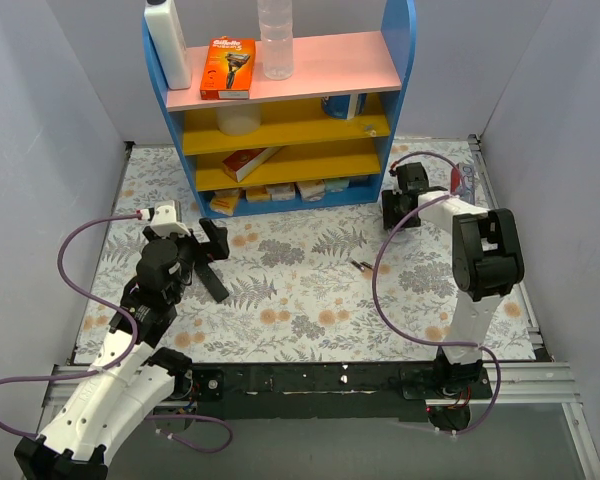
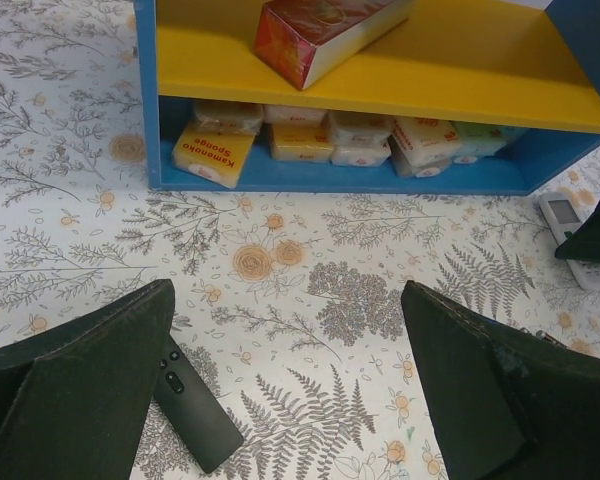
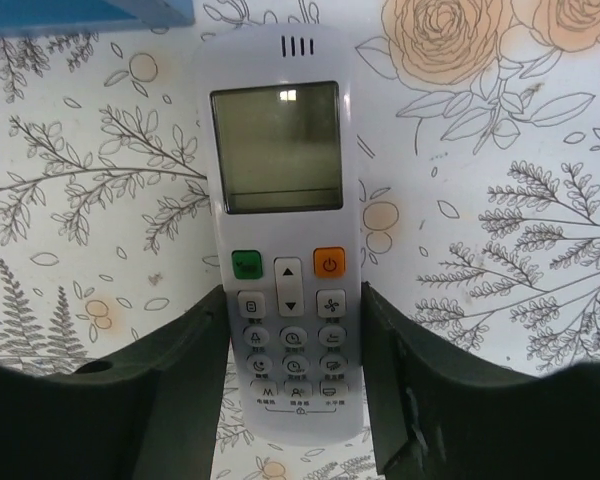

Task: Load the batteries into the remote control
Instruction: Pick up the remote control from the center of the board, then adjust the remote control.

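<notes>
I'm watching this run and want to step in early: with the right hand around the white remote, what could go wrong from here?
The right hand holds the white remote only at its button end, so the longer screen end may droop or twist on lifting. It lies face up; turning it over to reach the back could loosen that narrow hold.

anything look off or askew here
The red box on the yellow shelf lies at an angle to the shelf's front edge. The leftmost sponge pack below also tilts out of its row.
</notes>
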Robot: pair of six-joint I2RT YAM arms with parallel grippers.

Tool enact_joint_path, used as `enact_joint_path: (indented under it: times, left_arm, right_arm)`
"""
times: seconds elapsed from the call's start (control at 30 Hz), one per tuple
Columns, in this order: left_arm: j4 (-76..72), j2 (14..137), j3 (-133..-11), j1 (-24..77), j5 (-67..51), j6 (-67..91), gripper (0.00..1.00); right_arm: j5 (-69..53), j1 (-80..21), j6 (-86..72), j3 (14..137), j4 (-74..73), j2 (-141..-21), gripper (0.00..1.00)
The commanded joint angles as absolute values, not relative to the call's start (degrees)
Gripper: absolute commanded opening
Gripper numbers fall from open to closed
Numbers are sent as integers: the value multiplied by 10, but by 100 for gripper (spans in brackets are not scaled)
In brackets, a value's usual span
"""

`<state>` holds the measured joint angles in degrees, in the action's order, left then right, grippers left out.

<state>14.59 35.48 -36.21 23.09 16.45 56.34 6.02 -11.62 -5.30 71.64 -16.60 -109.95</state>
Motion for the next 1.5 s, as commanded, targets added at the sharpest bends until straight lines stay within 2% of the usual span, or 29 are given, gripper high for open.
enact_joint_path:
  times: [0.0, 0.03, 0.23, 0.47, 0.57, 0.73, 0.97, 1.2, 1.47]
  left_arm:
    - [140, 355, -366, 229, 148, 557, 98]
    - [139, 354, -365, 228, 135, 557, 98]
    - [118, 359, -360, 228, 62, 557, 98]
    - [73, 348, -353, 228, -68, 592, 98]
    - [34, 336, -340, 227, -87, 636, 98]
    - [-55, 324, -290, 228, -153, 714, 98]
    - [-191, 345, -225, 227, -235, 786, 98]
    - [-387, 410, -160, 229, -290, 890, 98]
    - [-467, 446, -148, 257, -294, 907, 98]
  right_arm:
    - [47, -113, -55, 682, -177, -1067, 26]
    - [43, -114, -60, 659, -171, -1044, 21]
    - [-16, -119, -96, 573, -146, -928, 18]
    - [-175, -151, -139, 482, -72, -770, 17]
    - [-228, -175, -177, 455, -31, -716, 17]
    - [-275, -241, -231, 418, 66, -659, 17]
    - [-338, -332, -325, 345, 249, -631, 17]
    - [-355, -381, -347, 333, 312, -641, 18]
    - [-372, -417, -390, 314, 390, -656, 18]
